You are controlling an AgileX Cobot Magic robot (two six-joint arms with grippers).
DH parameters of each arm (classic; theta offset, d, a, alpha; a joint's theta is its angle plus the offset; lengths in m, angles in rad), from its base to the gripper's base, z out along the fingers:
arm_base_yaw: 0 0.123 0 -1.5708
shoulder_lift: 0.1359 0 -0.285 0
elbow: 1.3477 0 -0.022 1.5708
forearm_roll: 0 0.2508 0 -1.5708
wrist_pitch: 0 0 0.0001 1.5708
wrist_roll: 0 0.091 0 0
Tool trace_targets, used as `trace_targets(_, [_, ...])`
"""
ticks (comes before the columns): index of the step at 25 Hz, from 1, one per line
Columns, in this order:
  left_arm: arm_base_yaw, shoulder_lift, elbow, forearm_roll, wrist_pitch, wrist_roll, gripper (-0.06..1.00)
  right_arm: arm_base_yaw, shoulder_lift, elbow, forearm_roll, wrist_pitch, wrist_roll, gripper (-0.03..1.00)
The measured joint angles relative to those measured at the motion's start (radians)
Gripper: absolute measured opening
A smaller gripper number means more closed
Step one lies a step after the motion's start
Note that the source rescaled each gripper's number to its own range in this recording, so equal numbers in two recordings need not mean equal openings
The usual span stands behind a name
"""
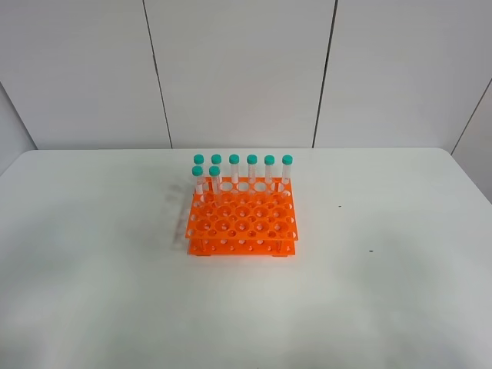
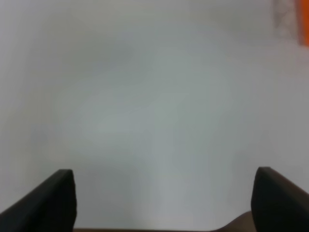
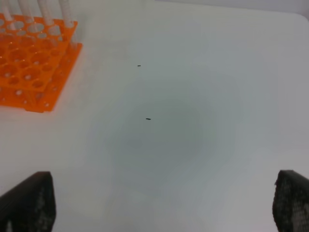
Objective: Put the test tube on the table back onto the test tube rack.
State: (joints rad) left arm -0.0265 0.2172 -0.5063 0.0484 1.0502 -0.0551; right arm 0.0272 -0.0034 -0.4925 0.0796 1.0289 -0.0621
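Note:
The orange test tube rack [image 1: 242, 219] stands in the middle of the white table [image 1: 92, 269]. Several teal-capped tubes [image 1: 251, 171] stand upright in its back rows. No tube lies loose on the table in any view. Neither gripper shows in the exterior high view. In the left wrist view my left gripper [image 2: 164, 203] is open and empty over bare table, with a corner of the rack [image 2: 301, 21] far off. In the right wrist view my right gripper [image 3: 161, 203] is open and empty, with the rack [image 3: 34, 67] off to one side.
Two tiny dark specks [image 1: 340, 206] [image 1: 370, 250] lie on the table right of the rack; they also show in the right wrist view [image 3: 148, 119]. A grey panelled wall [image 1: 238, 69] stands behind the table's far edge.

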Motion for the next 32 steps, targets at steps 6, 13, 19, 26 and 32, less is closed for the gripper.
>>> trace_targets(6, [-0.004, -0.087, 0.0, 0.0, 0.0, 0.0, 1.0, 0.0, 0.0, 0.0, 0.0, 0.0, 0.0, 1.0])
trace_targets(13, [-0.004, -0.221, 0.0, 0.001, 0.001, 0.0, 1.0, 0.0, 0.0, 0.0, 0.0, 0.0, 0.0, 1.0])
trace_targets(19, [-0.004, -0.224, 0.003, 0.003, 0.002, 0.0, 1.0, 0.0, 0.0, 0.0, 0.0, 0.0, 0.0, 1.0])
trace_targets(26, [-0.004, -0.224, 0.003, 0.003, 0.002, 0.0, 1.0, 0.0, 0.0, 0.0, 0.0, 0.0, 0.0, 1.0])
trace_targets(32, [-0.004, -0.224, 0.003, 0.003, 0.002, 0.0, 1.0, 0.0, 0.0, 0.0, 0.0, 0.0, 0.0, 1.0])
